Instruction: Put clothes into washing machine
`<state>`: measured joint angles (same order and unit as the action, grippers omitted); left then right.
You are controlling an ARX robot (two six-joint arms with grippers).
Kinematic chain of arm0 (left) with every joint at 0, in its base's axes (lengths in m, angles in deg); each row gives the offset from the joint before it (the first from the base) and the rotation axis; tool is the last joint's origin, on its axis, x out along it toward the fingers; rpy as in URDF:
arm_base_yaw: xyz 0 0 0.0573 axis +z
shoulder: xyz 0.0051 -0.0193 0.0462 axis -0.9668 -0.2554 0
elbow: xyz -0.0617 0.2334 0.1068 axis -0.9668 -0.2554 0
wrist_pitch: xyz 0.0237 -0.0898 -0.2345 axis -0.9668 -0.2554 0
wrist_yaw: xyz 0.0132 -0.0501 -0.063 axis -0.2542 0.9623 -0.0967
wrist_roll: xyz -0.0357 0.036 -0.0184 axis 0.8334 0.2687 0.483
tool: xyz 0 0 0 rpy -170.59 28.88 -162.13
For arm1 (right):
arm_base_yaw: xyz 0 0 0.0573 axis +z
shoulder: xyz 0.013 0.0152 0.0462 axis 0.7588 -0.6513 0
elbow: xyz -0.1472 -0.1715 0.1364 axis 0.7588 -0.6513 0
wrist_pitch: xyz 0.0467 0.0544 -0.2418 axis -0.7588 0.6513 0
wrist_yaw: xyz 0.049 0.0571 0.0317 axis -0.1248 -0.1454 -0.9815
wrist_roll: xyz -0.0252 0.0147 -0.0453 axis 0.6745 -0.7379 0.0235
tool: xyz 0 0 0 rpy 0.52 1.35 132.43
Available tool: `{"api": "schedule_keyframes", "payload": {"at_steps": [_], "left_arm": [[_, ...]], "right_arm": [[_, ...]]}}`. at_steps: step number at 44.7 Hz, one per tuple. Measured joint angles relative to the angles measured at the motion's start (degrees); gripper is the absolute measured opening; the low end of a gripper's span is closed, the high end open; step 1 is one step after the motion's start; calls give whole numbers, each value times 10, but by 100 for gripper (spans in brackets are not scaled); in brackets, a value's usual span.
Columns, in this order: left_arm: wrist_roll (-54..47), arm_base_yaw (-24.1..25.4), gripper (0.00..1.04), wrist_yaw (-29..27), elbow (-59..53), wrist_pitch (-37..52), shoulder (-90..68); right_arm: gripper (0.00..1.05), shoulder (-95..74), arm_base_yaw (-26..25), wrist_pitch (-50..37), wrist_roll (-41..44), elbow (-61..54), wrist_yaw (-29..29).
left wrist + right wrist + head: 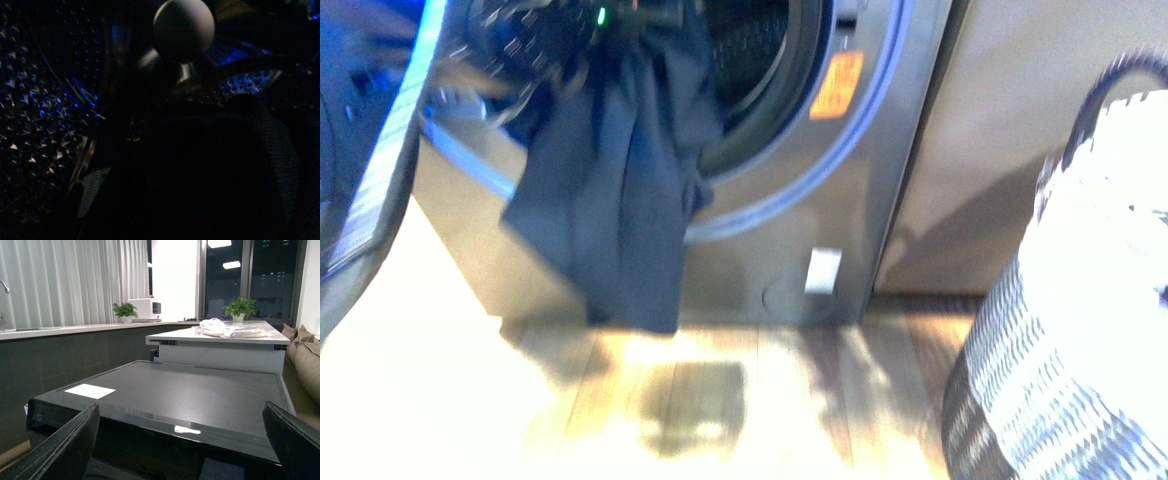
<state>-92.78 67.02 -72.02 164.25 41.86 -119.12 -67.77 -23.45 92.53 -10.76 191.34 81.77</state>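
On my front feed, a pale woven basket [1065, 330] fills the lower right. A plain grey-brown cabinet [1000, 130] stands upper right, and wooden floor [790, 400] runs along the bottom. My right wrist feed shows a dark surface [190, 395]. Beyond it, a white counter [220, 357] carries crumpled plastic [225, 328], with pale curtains [65, 280] nearby.

Left arm [535, 35] blurred, raised, its wrist view dark, right gripper [180, 442] fingers spread wide
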Motion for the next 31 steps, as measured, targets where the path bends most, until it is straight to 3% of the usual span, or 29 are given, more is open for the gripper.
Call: {"api": "schedule_keyframes", "payload": {"at_steps": [14,31], "left_arm": [[-4,0,7,-77,69,198,-63],[-2,-11,7,-95,113,203,-82]], "right_arm": [[97,0,0,0,0,0,0],[97,0,0,0,0,0,0]]}}
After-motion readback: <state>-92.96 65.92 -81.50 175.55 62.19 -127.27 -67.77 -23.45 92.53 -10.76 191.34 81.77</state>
